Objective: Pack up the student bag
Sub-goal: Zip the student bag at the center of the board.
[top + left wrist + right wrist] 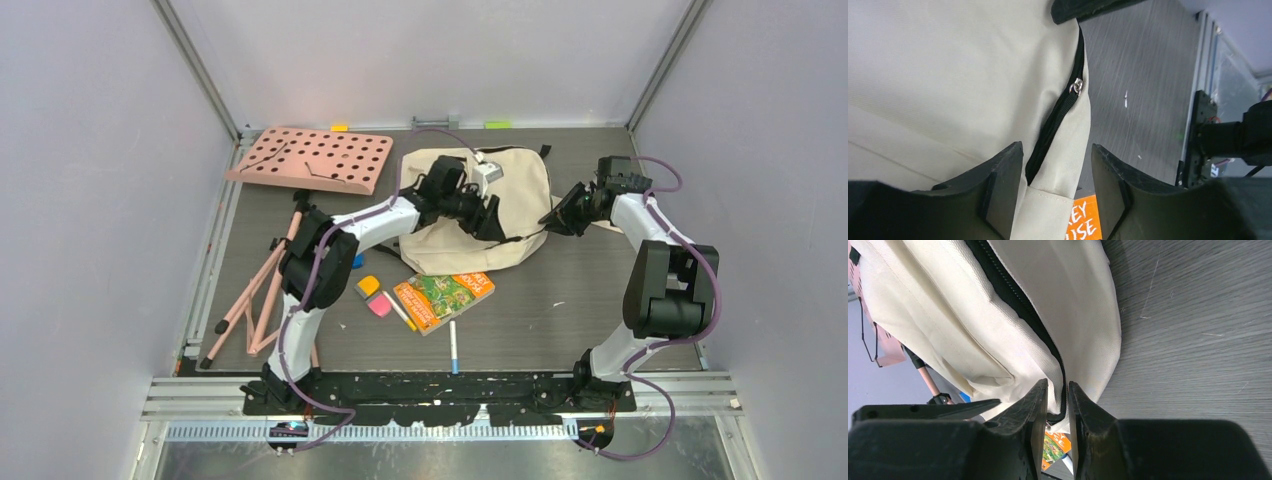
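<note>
The student bag (515, 185), cream fabric with a black zip, lies flat at the middle back of the table. My left gripper (489, 221) hovers over its front half. In the left wrist view its jaws stand open (1057, 154), with the bag's zipped edge (1060, 165) loose between them and the metal zip pull (1077, 87) farther ahead. My right gripper (555, 217) is at the bag's right edge. Its fingers (1058, 386) stand a narrow gap apart, with the bag's black zip seam (1013, 295) running in between the tips.
An orange picture book (443, 298) lies just in front of the bag, with an orange eraser (368, 287), a pink eraser (380, 305), a white marker (400, 311) and a pen (453, 348) nearby. A pink perforated board (310, 158) and pink stand legs (255, 295) occupy the left.
</note>
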{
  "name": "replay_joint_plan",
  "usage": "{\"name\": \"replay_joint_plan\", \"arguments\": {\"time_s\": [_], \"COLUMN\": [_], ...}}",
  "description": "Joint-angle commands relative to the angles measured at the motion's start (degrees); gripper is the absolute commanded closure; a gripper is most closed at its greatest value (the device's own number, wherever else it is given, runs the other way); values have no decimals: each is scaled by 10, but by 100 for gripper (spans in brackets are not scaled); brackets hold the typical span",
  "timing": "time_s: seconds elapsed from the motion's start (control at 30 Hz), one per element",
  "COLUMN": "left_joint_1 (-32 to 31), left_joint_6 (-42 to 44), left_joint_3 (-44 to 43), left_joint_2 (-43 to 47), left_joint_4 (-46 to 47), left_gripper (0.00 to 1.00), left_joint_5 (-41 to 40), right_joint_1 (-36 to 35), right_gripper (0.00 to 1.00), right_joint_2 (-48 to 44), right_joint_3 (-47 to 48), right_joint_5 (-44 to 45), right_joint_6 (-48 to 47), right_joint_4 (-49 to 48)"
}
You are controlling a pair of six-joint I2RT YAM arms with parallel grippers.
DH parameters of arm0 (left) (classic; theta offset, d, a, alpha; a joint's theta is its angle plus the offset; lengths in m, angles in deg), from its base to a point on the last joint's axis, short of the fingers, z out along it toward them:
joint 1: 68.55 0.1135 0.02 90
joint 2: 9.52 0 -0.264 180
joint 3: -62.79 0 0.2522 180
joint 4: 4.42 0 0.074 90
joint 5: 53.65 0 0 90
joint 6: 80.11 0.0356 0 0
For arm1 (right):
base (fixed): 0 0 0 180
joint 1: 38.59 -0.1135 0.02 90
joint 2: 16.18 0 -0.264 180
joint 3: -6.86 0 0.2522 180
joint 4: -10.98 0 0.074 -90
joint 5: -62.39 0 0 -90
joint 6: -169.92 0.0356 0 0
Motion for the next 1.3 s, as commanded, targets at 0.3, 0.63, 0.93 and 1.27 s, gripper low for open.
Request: {"name": "replay_joint_plan", "arguments": {"time_s": [0.3,0.63,0.93,1.27], "left_joint_1": [-29,-40,-47,-53], "left_joint_6": [131,108,96,102], "left_joint_3": [-79,-106,-120,-104], "left_joint_2": [-52,-64,-73,-72], "left_joint_4": [-107,-107,-107,-108], "left_gripper": [49,54,67,79], "left_joint_5": [-70,-77,-67,-64], "right_joint_1": [2,2,2,2], "right_gripper": [71,72,72,72], "right_joint_2": [-24,-17,-10,-10], "right_joint_3": [20,21,23,21], "right_joint_5": [-13,-15,-19,-19], "right_joint_6": [-6,-8,-7,-8], "right_joint_4": [-12,-8,-8,-7]}}
